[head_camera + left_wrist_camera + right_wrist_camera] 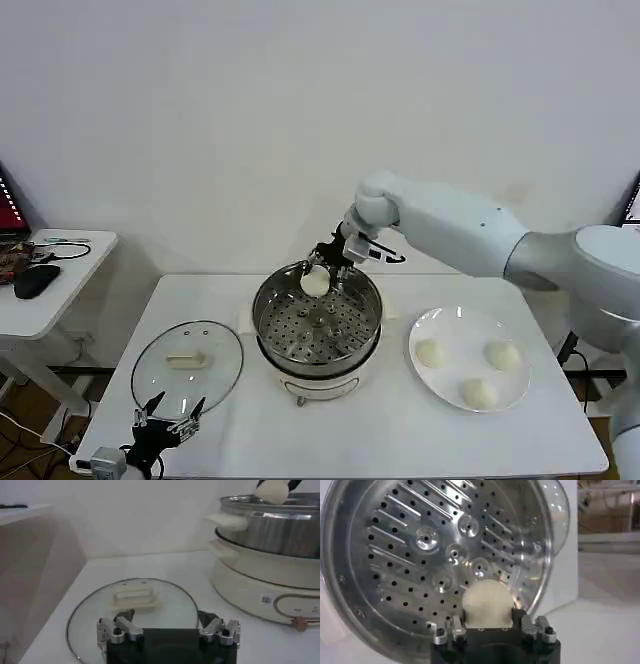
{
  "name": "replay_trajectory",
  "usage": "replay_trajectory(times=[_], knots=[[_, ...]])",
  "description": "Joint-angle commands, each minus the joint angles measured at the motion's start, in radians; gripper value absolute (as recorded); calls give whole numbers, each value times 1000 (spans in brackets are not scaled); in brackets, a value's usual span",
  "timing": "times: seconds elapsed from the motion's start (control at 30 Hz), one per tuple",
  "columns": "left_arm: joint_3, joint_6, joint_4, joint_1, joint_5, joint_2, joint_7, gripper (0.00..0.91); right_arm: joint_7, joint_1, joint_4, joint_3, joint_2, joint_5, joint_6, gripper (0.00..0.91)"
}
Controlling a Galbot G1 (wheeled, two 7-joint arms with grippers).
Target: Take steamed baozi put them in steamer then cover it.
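Right gripper, frame centre: fingers grasping one baozi above steamer rim. Lower onto perforated tray before releasing. Left gripper, lower left: fingers spread, idle.

You have four buns to count: one sits between the fingers of the right gripper above the steamer, and three lie on the plate, namely one at its left, one at its right and one nearest you. You have one steamer, with one perforated tray inside it. You have one glass lid, carrying one handle. You have one plate. Two grippers are there: the right one, and the left one by the lid. Two worktops stand here: the main one and a side one.
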Motion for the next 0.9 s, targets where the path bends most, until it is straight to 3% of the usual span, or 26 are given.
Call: replay_trajectory(times=[0.03,0.63,0.7,0.9], knots=[[-1,0,0,0,0,0,1,907,23,-33,-12,7,10,-85,30,615],[0,1,-5,4,0,-5,-1,907,26,-56,-34,15,23,-109,51,635],[-1,1,-6,4,0,-5,-2,907,30,-54,-33,14,21,-105,48,907],[-4,1,-6,9,0,-5,-3,907,37,-30,-17,1,5,-49,25,907]])
